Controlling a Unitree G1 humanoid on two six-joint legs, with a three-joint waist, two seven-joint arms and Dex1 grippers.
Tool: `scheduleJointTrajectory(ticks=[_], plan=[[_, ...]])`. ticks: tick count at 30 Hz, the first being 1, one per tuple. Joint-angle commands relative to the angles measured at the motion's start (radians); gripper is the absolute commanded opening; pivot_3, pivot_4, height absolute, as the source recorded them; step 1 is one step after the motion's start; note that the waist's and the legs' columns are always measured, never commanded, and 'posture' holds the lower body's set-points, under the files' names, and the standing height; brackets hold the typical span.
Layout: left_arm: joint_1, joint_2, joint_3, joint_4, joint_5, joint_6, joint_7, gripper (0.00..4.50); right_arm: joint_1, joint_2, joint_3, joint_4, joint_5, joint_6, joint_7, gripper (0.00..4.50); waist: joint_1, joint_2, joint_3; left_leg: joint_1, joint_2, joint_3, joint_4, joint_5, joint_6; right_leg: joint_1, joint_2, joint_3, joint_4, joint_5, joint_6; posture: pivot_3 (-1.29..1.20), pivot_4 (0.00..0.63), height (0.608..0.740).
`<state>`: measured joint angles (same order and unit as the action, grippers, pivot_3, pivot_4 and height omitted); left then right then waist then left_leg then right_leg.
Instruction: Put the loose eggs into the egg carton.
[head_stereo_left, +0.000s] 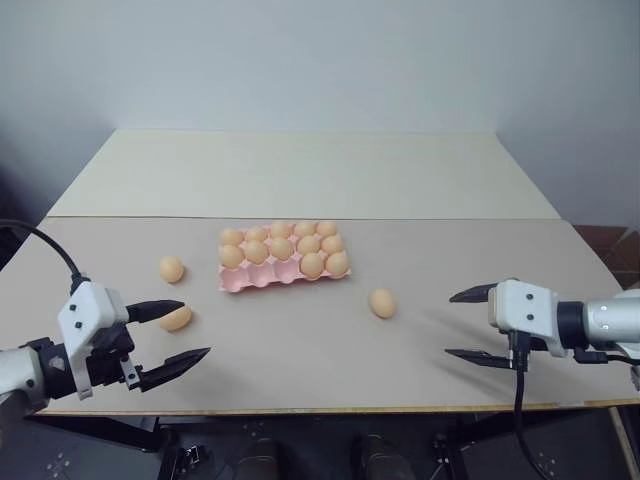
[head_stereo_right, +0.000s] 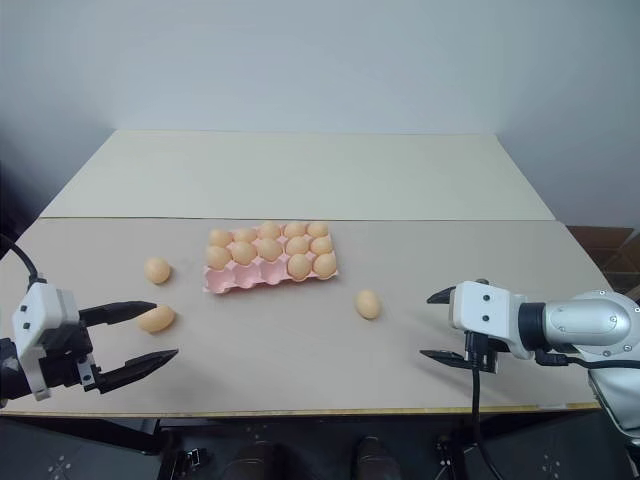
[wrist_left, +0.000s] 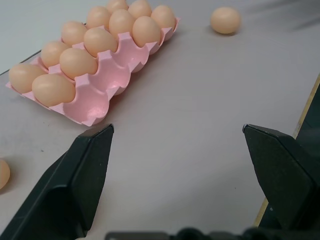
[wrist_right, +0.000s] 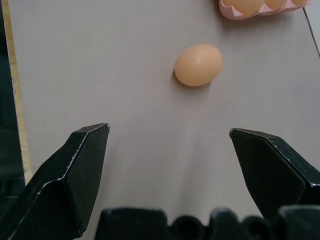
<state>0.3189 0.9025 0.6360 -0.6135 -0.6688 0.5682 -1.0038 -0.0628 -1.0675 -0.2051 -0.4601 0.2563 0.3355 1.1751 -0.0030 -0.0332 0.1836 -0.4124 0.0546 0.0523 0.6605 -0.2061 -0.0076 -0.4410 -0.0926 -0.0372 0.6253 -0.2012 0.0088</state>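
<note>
So you've got both pincers spread wide and holding nothing: left pincer (head_stereo_left: 170, 337) low over the counter (head_stereo_left: 300, 370) near its front edge, right pincer (head_stereo_left: 470, 325) the same on the other side. Three loose eggs show on the counter. One egg (head_stereo_left: 382, 303) sits alone, right of the egg carton (head_stereo_left: 262, 281) and nearer the front; in the right wrist view it's dead ahead between the fingers but well apart from the tips, so my pick for the step in hand is the right pincer going for that one. Come in straight, keep the egg centred between the fingers, drop low before you close, and close gently; it's smooth and round, likely to roll or squirt out if one finger touches first. On the left, one egg (head_stereo_left: 176, 318) lies just beside the upper finger of the left pincer, another egg (head_stereo_left: 172, 269) a bit further back, left of the carton. Carton is mid-counter, back two rows full, front row looks mostly empty, so aim for those front cups, and lower each egg right into a cup before you let go.
</note>
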Motion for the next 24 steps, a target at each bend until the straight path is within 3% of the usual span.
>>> scheduleJointTrajectory(ticks=[1,13,24], plan=[[-0.004,-0.001,0.026,-0.009,0.008,-0.033,-0.003,4.50,-0.042,0.001,0.005,0.002,0.004,-0.007,-0.025,4.48,0.000,0.000,0.000,0.000,0.000,0.000,0.000,0.000,0.000,0.000,0.000,0.000,0.000,0.000,0.000,0.00,0.150,0.740],[-0.027,0.002,-0.014,-0.023,0.024,-0.022,0.031,4.50,-0.316,0.268,0.323,0.132,-0.153,0.102,-0.283,4.48,-0.006,-0.001,0.000,-0.002,0.000,0.000,0.000,0.002,0.003,-0.002,0.001,0.000,0.000,0.000,0.000,0.00,0.150,0.740],[-0.015,-0.009,-0.019,-0.042,0.031,-0.026,0.039,4.50,-0.334,0.393,0.415,0.221,-0.238,0.126,-0.380,4.48,-0.002,-0.001,0.000,-0.003,0.000,0.000,0.000,0.002,0.004,-0.002,0.001,0.000,0.001,0.000,0.000,0.00,0.150,0.740]])
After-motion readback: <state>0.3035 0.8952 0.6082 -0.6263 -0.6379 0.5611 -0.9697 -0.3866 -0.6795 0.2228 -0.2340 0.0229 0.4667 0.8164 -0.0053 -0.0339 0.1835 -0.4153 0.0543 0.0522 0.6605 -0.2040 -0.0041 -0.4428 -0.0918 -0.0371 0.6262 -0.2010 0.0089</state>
